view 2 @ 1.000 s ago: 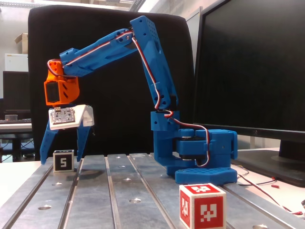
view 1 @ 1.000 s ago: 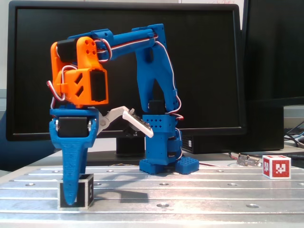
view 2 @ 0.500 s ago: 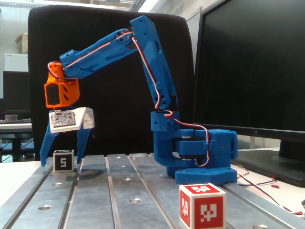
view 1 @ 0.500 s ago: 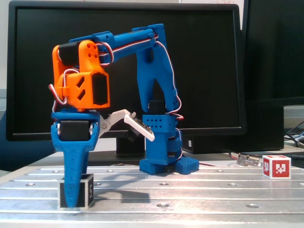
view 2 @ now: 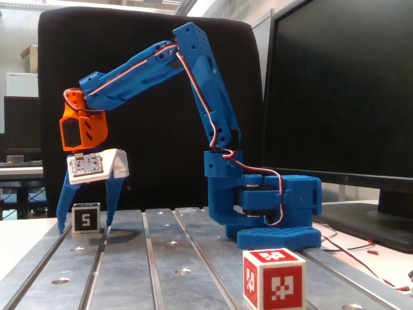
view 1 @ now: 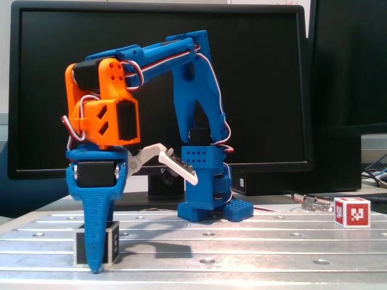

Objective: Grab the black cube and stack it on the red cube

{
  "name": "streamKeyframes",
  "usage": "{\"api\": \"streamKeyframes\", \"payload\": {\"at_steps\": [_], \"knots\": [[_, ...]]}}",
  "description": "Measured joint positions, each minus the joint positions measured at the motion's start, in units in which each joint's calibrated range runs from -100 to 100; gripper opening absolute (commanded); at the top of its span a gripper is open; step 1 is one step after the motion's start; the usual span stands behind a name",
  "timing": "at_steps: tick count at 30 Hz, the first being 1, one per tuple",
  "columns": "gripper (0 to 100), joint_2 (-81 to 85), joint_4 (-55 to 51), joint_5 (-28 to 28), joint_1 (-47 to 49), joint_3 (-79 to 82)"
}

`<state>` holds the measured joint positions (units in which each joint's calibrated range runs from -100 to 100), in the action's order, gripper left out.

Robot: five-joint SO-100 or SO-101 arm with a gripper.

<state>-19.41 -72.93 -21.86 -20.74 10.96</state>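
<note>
The end effector (view 2: 84, 227) stands spread wide, one finger on each side of the black cube (view 2: 86, 217), tips down near the counter (view 2: 161, 258). The cube sits between the fingers, not yet pinched. In a fixed view the near finger (view 1: 97, 235) covers part of the cube (view 1: 112, 243). The risk as I judge it: closing off-centre could twist or shove the cube, or tips could scrape the counter. The red cube (view 2: 273, 279) lies well apart, beyond the arm's base.

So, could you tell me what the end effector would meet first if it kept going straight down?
Probably the metal table: the open end effector straddles the black cube, fingertips almost touching the surface.
</note>
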Motion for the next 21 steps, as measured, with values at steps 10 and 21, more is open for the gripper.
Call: {"api": "streamKeyframes", "payload": {"at_steps": [10,21], "knots": [[22,0.0,0.0,0.0,0.15,0.0],[19,0.0,0.0,0.0,0.22,-0.09]]}}
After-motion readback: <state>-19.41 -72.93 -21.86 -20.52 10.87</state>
